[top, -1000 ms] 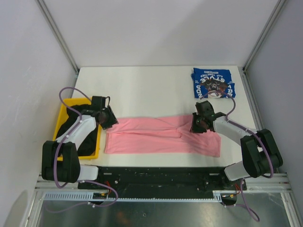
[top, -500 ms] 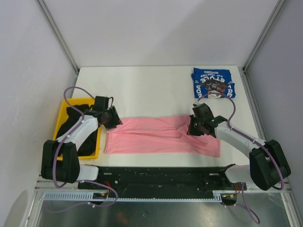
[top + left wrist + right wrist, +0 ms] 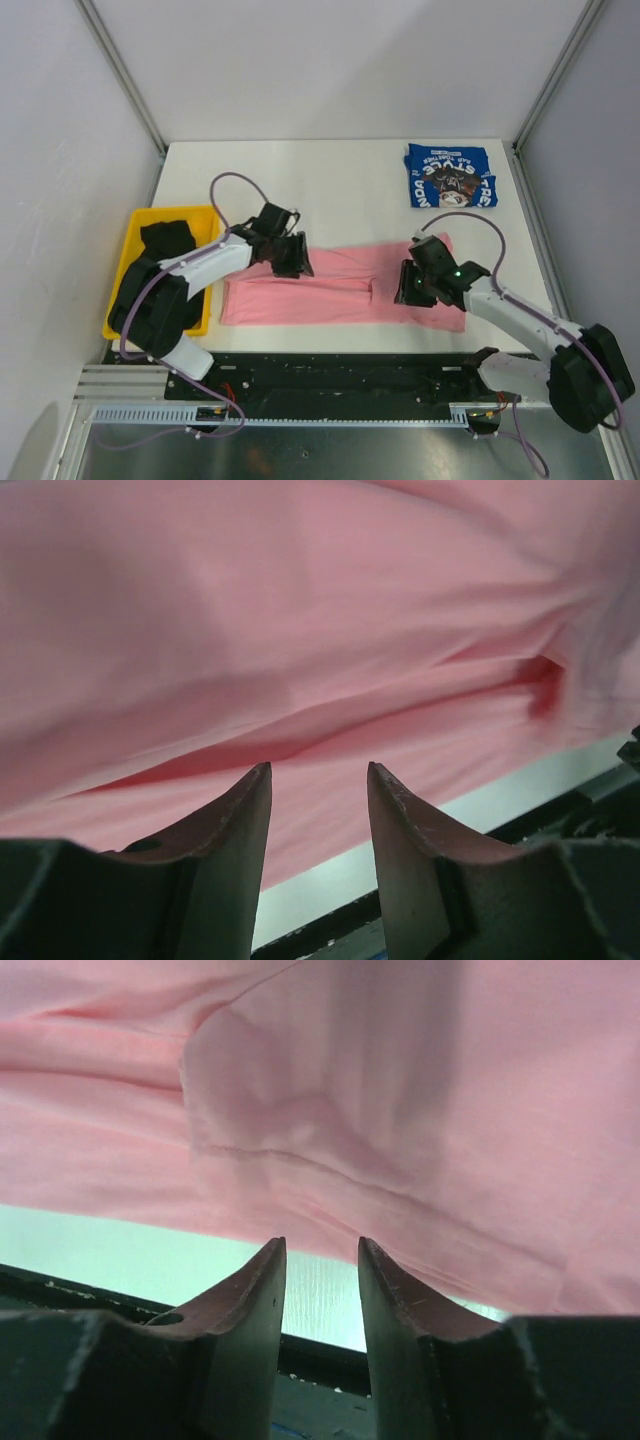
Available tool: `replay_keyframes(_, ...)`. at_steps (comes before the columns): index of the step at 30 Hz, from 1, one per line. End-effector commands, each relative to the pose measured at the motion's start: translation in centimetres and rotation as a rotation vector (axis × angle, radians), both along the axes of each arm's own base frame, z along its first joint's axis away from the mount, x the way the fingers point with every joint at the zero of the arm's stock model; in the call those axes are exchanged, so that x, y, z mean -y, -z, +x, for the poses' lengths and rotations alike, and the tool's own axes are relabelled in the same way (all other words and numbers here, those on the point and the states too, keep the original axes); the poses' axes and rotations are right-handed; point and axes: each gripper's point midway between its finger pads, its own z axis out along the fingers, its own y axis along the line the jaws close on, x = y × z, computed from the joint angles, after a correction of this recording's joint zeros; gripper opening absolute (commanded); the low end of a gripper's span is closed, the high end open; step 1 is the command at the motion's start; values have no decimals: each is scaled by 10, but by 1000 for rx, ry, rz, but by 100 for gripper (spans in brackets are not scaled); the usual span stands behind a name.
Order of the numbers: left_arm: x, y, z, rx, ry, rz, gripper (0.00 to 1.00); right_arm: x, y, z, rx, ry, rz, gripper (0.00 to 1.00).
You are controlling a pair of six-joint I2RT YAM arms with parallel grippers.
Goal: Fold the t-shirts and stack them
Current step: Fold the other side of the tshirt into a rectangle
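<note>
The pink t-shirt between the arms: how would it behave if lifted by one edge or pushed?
Probably floppy: the pink t-shirt shows soft creases and a folded-over flap, so a lifted edge would likely sag. It looks thin, probably light. Pushed, it would likely bunch on the table rather than slide.

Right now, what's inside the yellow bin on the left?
Black cloth, likely crumpled t-shirts, lies in the yellow bin. The left arm covers the bin's near half, so what lies there cannot be seen.
</note>
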Motion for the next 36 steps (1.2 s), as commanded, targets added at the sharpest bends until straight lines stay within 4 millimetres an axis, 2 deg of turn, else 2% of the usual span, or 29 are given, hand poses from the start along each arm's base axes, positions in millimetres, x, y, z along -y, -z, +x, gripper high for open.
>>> replay_keyframes(1, 58, -23, 1, 52, 126, -118, 48, 35, -16, 3, 29, 192, -39, 41)
replay_keyframes(4, 90, -22, -7, 37, 180, -161, 48, 64, -15, 4, 19, 338, -73, 41)
replay_keyframes(8, 126, -20, -18, 19, 241, -193, 49, 85, -16, 2, 4, 486, -72, 42)
replay_keyframes(12, 154, -17, -30, -2, 297, -211, 49, 102, -10, -6, -18, 626, -45, 43)
replay_keyframes(16, 175, -10, -42, -25, 338, -211, 49, 110, 0, -15, -46, 706, 0, 43)
replay_keyframes(23, 192, 2, -54, -56, 367, -201, 49, 103, 17, -23, -93, 711, 71, 43)
replay_keyframes(36, 199, 10, -59, -82, 361, -192, 43, 90, 26, -25, -125, 676, 138, 40)
